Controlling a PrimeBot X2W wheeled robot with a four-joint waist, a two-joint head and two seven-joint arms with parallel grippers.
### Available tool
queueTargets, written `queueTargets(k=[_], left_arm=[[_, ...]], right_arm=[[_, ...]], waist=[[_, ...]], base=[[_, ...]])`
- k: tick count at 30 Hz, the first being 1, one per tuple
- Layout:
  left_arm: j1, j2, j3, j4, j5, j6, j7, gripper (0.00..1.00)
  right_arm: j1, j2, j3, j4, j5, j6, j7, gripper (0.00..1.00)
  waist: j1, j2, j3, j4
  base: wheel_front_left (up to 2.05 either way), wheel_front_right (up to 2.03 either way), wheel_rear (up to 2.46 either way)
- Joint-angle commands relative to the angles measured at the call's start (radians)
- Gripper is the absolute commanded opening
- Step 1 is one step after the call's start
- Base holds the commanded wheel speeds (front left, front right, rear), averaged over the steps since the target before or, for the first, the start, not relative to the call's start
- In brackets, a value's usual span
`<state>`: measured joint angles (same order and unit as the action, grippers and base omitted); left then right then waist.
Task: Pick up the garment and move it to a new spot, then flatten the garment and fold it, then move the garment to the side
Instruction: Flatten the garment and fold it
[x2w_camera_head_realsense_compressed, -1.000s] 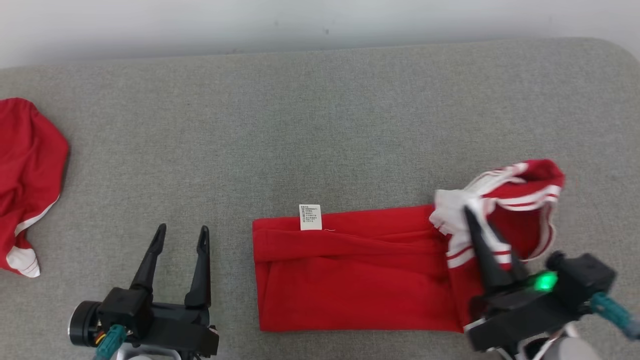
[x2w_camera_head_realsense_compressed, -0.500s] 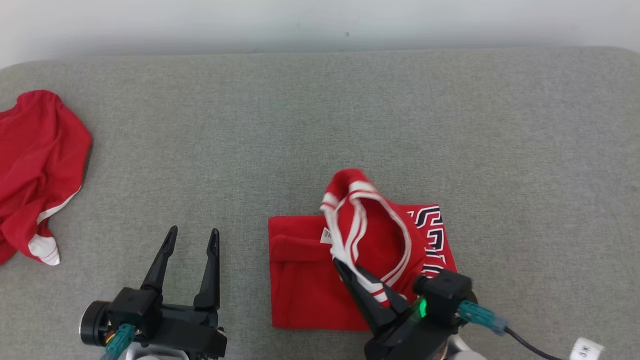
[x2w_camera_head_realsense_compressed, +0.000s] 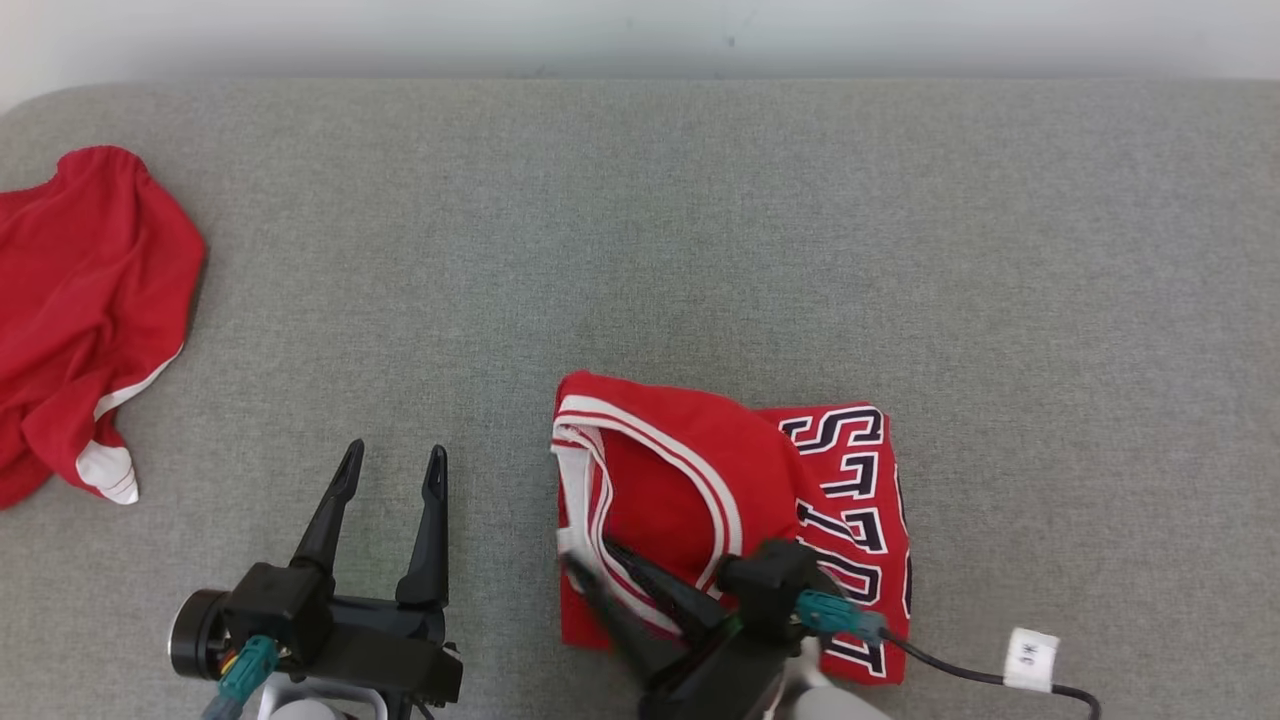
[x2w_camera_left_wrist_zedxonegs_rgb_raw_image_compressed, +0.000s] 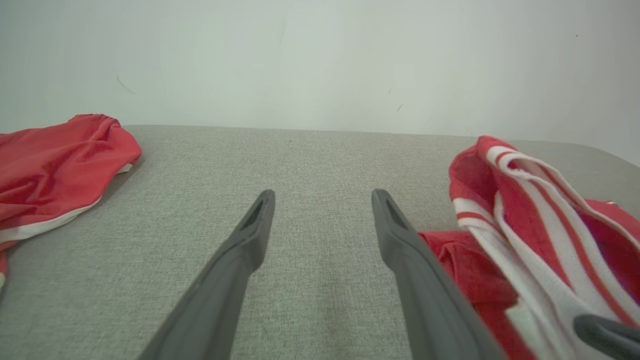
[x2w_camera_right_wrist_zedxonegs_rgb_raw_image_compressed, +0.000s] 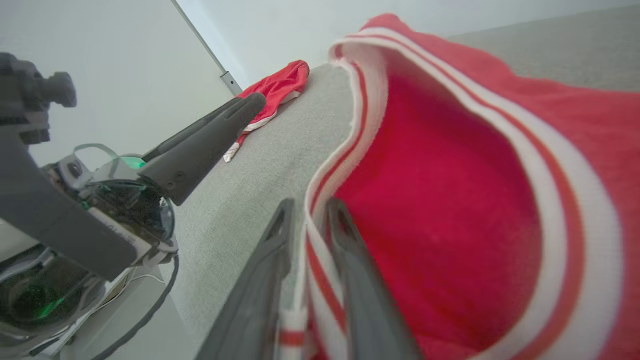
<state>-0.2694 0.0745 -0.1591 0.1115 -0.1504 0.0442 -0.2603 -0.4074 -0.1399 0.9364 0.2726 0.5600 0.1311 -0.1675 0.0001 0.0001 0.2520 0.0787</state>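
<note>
Fold step, I reckon: the jersey (x2w_camera_head_realsense_compressed: 700, 480) lies doubled over at lower centre of the head view. The right gripper (x2w_camera_head_realsense_compressed: 590, 556) is narrow, striped trim between its 2 fingers; whether it is gripping, I can't tell. The left gripper (x2w_camera_head_realsense_compressed: 394, 450) is wide and empty. Next up: a clean release, then shifting it aside.

Head camera looks steeply down from behind both tools; left wrist camera lies low, sighting along the left gripper (x2w_camera_left_wrist_zedxonegs_rgb_raw_image_compressed: 322, 197) over the cushion (x2w_camera_left_wrist_zedxonegs_rgb_raw_image_compressed: 320, 150); right wrist camera sits tight against the garment (x2w_camera_right_wrist_zedxonegs_rgb_raw_image_compressed: 440, 200) at the right gripper (x2w_camera_right_wrist_zedxonegs_rgb_raw_image_compressed: 310, 206); all three share that garment and the red cloth (x2w_camera_left_wrist_zedxonegs_rgb_raw_image_compressed: 55, 155) beyond the left gripper.
</note>
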Motion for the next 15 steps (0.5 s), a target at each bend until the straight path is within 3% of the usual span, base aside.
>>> queueTargets(k=[1, 8, 15], left_arm=[[-0.009, -0.001, 0.002, 0.002, 0.000, -0.004, -0.003, 1.00], [-0.007, -0.004, 0.010, 0.002, -0.001, -0.001, -0.003, 1.00], [0.009, 0.000, 0.029, -0.002, 0.003, -0.001, -0.003, 1.00]], right_arm=[[-0.018, 0.017, 0.026, 0.006, 0.030, -0.001, -0.013, 1.00], [-0.073, 0.006, 0.094, -0.076, 0.083, -0.001, -0.070, 1.00], [-0.071, -0.075, 0.034, -0.277, 0.089, -0.001, -0.096, 1.00]], waist=[[-0.0001, -0.0001, 0.005, 0.004], [-0.0001, -0.0001, 0.009, 0.002], [-0.0001, -0.0001, -0.001, -0.017]], base=[[0.00, 0.00, 0.00], [0.00, 0.00, 0.00], [0.00, 0.00, 0.00]])
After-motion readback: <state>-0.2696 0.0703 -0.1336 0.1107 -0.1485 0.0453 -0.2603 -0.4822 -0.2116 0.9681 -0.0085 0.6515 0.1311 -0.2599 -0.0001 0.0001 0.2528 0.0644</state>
